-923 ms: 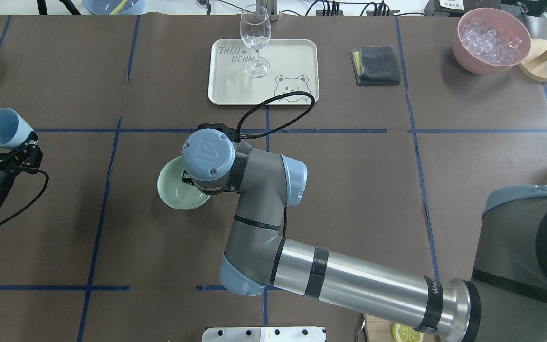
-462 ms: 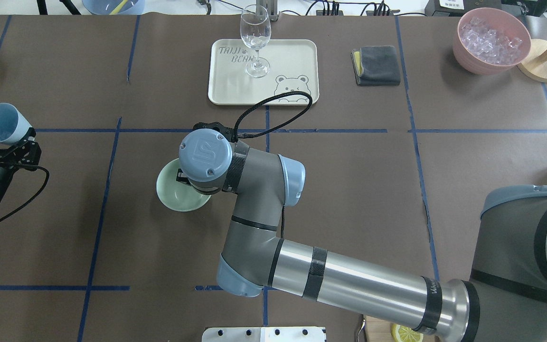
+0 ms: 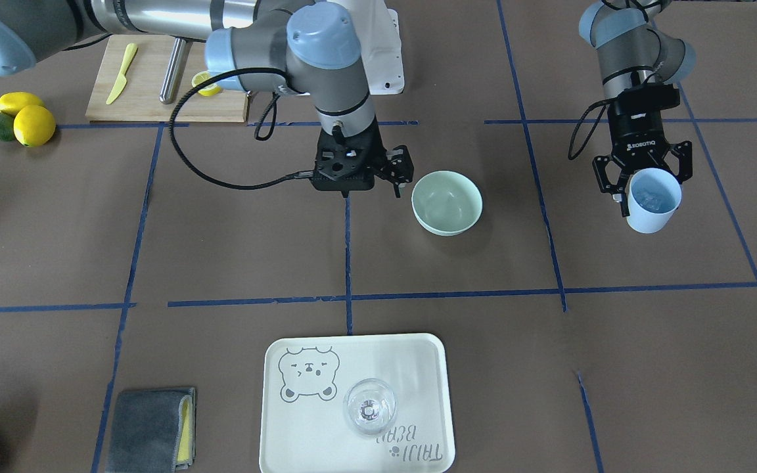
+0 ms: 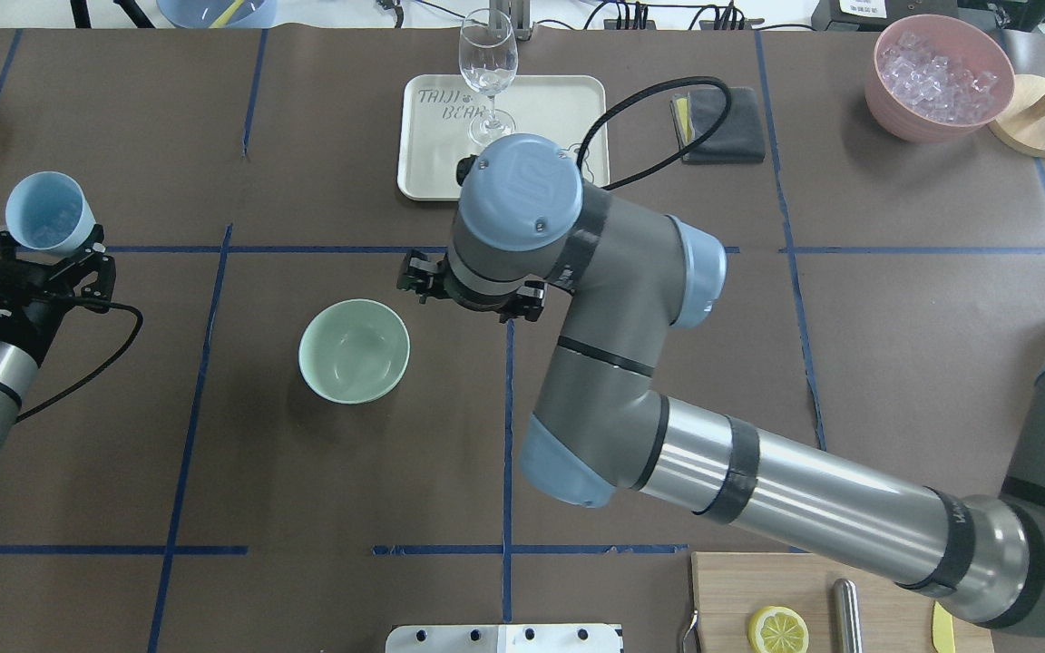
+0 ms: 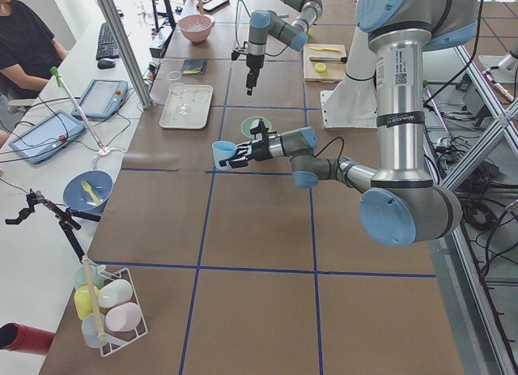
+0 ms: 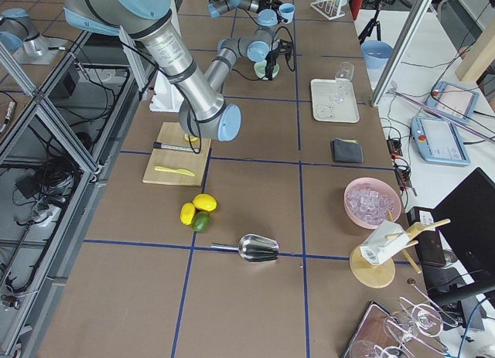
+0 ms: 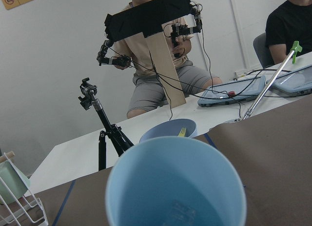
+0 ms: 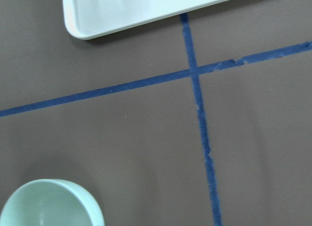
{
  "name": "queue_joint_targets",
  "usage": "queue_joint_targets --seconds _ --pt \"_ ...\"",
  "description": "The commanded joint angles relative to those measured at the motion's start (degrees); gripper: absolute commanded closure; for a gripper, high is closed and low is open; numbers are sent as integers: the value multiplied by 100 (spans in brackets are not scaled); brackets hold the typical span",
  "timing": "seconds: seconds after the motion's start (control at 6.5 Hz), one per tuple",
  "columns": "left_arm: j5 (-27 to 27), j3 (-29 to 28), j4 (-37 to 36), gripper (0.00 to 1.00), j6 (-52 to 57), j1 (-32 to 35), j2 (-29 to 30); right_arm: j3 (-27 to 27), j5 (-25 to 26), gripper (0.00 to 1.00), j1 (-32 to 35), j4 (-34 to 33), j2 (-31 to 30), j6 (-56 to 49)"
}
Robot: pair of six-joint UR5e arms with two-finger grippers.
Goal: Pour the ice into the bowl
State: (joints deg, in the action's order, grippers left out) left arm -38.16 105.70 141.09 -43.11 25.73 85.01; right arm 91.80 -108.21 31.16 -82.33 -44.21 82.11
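Far left in the overhead view, the left tool (image 4: 42, 239) is clamped on a light blue round cup (image 4: 49, 210), mouth up, with small clear ice cubes (image 7: 178, 212) in its bottom. The round, matte mint-green bowl (image 4: 355, 351) sits on the brown table (image 4: 758, 363), well apart at the cup's four o'clock. At the bowl's one o'clock hangs the right tool (image 3: 401, 174), fingers spread, holding nothing.

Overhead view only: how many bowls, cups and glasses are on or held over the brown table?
Bowls: 2 (green bowl, pink bowl)
Cups: 1 (blue cup)
Glasses: 1 (wine glass)
Total: 4
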Motion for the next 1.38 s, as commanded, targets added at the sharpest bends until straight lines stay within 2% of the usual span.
queue_joint_targets --seconds 0.0,0.31,0.62,0.77,0.92,1.23 --pt "10 214 -1396 100 -48 -269 472 400 -148 0 215 41 -588 -388" --pt "544 223 -2957 100 -48 -804 1225 392 -139 0 241 50 -606 -398" --pt "1438 223 -3621 100 48 -1139 1378 391 -131 0 241 59 -607 -398" --pt "1765 232 -3841 100 562 -1254 1378 391 -122 0 241 68 -624 -398" --pt "2282 223 -3852 100 1655 -1342 1378 391 -122 0 241 164 -694 -389" --pt "2436 302 -3844 100 3145 -1535 1457 391 -130 0 250 401 -843 -389"
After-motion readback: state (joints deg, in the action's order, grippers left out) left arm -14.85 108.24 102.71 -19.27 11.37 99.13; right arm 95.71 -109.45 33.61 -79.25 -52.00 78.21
